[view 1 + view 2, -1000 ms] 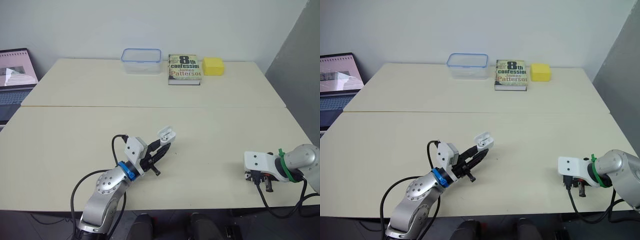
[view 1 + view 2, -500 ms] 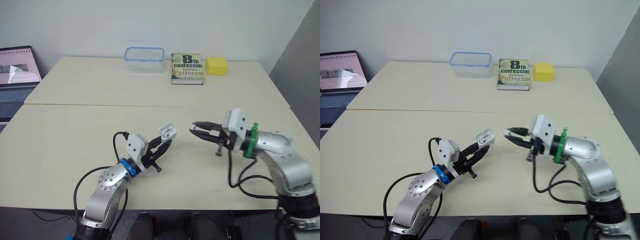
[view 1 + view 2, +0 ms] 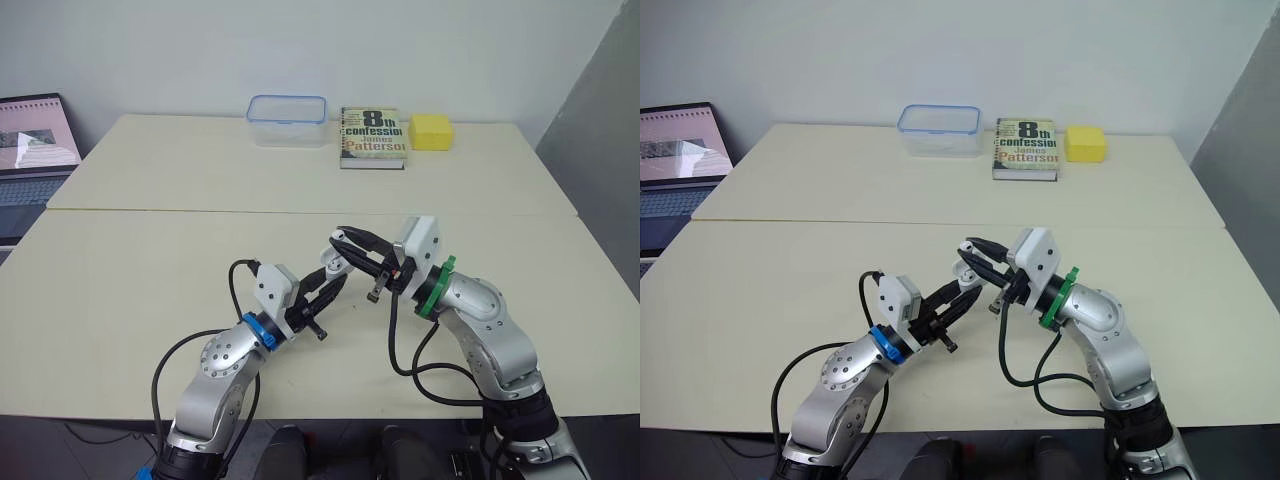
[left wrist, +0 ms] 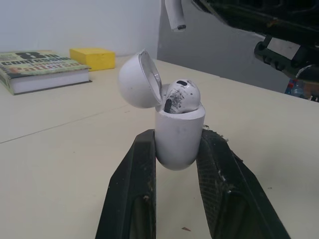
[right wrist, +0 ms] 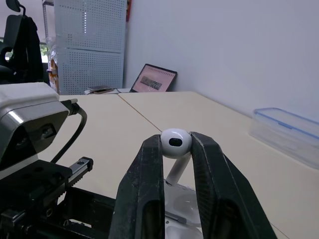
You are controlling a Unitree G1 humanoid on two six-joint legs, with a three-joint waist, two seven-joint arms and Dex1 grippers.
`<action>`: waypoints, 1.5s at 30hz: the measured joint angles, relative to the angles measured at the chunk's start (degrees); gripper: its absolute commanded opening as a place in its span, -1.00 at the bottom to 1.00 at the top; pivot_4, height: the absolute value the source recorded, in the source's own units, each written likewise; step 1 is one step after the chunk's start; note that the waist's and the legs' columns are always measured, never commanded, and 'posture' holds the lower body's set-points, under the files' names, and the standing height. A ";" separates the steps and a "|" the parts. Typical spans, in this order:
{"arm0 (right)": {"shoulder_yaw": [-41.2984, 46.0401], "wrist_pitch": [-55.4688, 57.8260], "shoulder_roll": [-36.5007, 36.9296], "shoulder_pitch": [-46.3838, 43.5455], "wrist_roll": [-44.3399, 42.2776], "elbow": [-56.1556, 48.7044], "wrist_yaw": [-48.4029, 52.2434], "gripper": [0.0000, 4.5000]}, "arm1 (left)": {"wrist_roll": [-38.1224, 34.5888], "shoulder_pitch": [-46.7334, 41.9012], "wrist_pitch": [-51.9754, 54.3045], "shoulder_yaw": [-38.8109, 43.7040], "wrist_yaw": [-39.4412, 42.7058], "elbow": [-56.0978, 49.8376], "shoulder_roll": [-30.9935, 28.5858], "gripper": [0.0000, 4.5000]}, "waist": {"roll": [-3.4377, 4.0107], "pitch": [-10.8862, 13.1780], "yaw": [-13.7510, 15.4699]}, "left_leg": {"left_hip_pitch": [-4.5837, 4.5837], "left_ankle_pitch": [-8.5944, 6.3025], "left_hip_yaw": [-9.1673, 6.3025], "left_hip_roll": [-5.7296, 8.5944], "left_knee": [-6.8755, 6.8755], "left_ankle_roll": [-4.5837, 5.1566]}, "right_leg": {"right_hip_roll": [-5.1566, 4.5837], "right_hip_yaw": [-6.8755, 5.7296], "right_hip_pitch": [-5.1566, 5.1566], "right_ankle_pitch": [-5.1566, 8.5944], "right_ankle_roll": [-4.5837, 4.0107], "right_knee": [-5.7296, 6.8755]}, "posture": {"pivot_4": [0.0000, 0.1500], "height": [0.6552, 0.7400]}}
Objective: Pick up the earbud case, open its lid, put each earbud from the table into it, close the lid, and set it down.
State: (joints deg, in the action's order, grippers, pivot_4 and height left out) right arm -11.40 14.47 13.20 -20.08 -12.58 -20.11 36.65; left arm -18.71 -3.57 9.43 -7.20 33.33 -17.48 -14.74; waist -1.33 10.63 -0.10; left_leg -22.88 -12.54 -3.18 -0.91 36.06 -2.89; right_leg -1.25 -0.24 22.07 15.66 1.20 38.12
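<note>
My left arm (image 3: 215,365) is a chain of rounded silver-grey shells dotted with small dark screws, with a blue band (image 3: 252,332) around the wrist. Past the band sits a white boxy camera block (image 3: 273,290), and a black cable (image 3: 157,385) loops out beside the arm. My right arm (image 3: 490,335) is the same silver build, but its band (image 3: 432,285) is green. It has its own white block (image 3: 417,243) and black cable (image 3: 391,345). The left jaws and right jaws are each two long black fingers (image 4: 127,199), and the left pair is flecked with pale scuffs.
</note>
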 measured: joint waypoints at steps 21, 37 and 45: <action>-1.53 -7.75 1.31 2.98 4.86 5.05 -1.46 -0.82 | -0.13 -0.23 0.16 -0.03 0.08 -0.22 -0.44 -0.66 | 0.01 0.00 -0.04 | 0.00 0.00 0.01 -0.01 -0.01 0.00 | 0.01 0.00 0.01 0.00 0.00 0.01 | 1.00 1.00; -1.30 -5.78 2.23 4.97 2.30 4.13 -0.38 0.75 | -0.15 -0.16 0.39 0.40 -0.10 -0.19 -0.69 -0.66 | 0.01 0.00 -0.03 | -0.01 0.00 0.00 -0.01 -0.02 0.00 | 0.01 0.00 0.02 0.00 0.00 0.00 | 1.00 1.00; 4.21 0.48 11.38 7.79 -4.21 -4.65 3.52 1.00 | -0.55 -0.48 0.42 0.28 0.27 -0.34 -0.77 -0.66 | 0.01 0.00 0.13 | -0.04 0.00 0.02 0.04 0.00 0.00 | -0.04 0.02 0.00 0.01 0.01 -0.06 | 1.00 1.00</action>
State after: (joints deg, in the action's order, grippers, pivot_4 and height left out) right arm -7.19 14.95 24.58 -12.29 -16.79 -24.76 40.17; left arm -19.26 -4.06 9.85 -6.91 33.60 -17.82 -15.51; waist -1.32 10.63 0.04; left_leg -22.92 -12.54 -3.16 -0.88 36.06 -2.88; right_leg -1.28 -0.22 22.07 15.67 1.21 38.06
